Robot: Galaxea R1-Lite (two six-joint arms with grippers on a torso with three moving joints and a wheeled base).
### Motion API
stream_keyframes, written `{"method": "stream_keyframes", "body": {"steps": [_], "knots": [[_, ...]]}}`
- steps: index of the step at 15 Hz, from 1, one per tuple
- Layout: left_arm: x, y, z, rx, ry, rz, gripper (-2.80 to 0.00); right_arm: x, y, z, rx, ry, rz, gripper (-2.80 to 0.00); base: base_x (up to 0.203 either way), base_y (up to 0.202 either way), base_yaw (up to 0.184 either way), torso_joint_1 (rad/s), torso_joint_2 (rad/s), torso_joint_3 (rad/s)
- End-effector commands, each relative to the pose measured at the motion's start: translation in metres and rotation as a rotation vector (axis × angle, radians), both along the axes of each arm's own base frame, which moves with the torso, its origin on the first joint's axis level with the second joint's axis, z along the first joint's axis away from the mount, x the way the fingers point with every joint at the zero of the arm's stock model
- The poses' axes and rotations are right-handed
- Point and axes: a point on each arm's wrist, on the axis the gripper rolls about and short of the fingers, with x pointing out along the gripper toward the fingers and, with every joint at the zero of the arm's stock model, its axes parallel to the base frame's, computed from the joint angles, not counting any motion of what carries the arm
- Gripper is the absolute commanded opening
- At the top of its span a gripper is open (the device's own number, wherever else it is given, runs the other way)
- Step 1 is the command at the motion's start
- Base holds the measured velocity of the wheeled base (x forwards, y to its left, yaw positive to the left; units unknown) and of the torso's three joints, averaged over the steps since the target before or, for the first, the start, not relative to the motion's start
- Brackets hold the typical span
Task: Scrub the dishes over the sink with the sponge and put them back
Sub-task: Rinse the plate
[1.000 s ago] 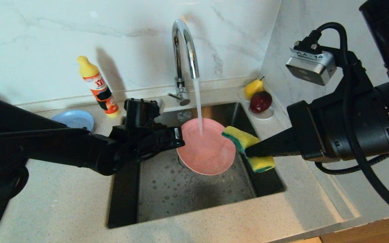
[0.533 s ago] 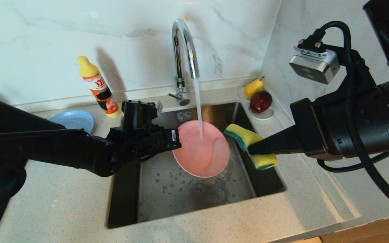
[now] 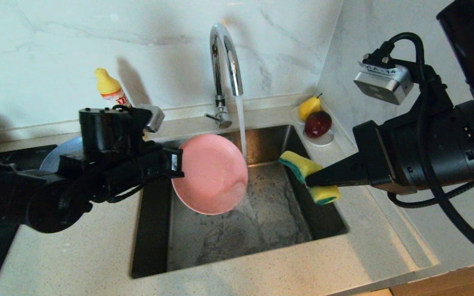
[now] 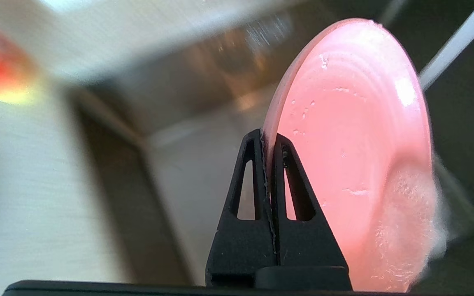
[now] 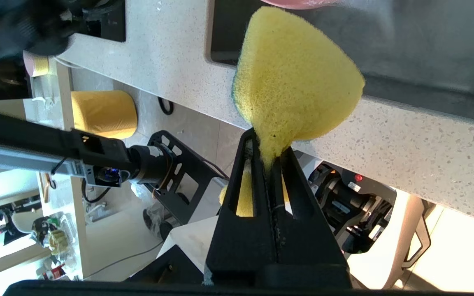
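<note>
The pink plate point(image 3: 210, 172) hangs tilted over the left half of the sink point(image 3: 261, 230), its right edge just touching the water stream. My left gripper point(image 3: 178, 163) is shut on the plate's left rim. In the left wrist view the jaws point(image 4: 266, 137) pinch the rim of the wet plate point(image 4: 352, 144). My right gripper point(image 3: 307, 181) is shut on the yellow and green sponge point(image 3: 298, 163) over the sink's right side, apart from the plate. The right wrist view shows the squeezed sponge point(image 5: 294, 82) between the jaws point(image 5: 268, 144). A blue plate point(image 3: 56, 153) lies on the counter, mostly hidden behind my left arm.
The chrome tap point(image 3: 224, 53) runs water into the sink. A detergent bottle point(image 3: 109, 88) stands by the wall behind my left arm. A pear point(image 3: 309, 107) and a red apple point(image 3: 318, 123) sit on a white saucer point(image 3: 325, 142) in the back right corner.
My left gripper has lifted the pink plate up and to the left, mostly out from under the water stream. The right gripper with the sponge has hardly moved.
</note>
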Motion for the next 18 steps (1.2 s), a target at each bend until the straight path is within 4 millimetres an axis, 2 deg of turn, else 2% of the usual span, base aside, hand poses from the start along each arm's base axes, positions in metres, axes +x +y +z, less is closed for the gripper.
{"method": "stream_keyframes", "body": {"steps": [1, 7, 12, 15, 18], "knots": [[-0.036, 0.02, 0.027, 0.015, -0.141, 0.028, -2.8, -0.001, -0.001, -0.001, -0.005, 0.013, -0.003, -2.8, 0.0, 0.0, 0.0, 0.0, 0.0, 0.0], [-0.08, 0.052, 0.038, 0.136, -0.374, 0.103, -2.8, 0.0, 0.0, -0.01, -0.032, 0.04, -0.007, -2.8, 0.0, 0.0, 0.0, 0.0, 0.0, 0.0], [-0.101, 0.058, 0.04, 0.183, -0.495, 0.116, -2.8, -0.001, -0.001, -0.009, -0.028, 0.037, -0.002, -2.8, 0.0, 0.0, 0.0, 0.0, 0.0, 0.0], [-0.115, 0.061, 0.035, 0.213, -0.498, 0.111, -2.8, -0.001, -0.001, -0.01, -0.03, 0.04, -0.003, -2.8, 0.0, 0.0, 0.0, 0.0, 0.0, 0.0], [-0.117, 0.061, 0.036, 0.222, -0.505, 0.107, -2.8, -0.001, -0.001, -0.01, -0.03, 0.041, -0.004, -2.8, 0.0, 0.0, 0.0, 0.0, 0.0, 0.0]]}}
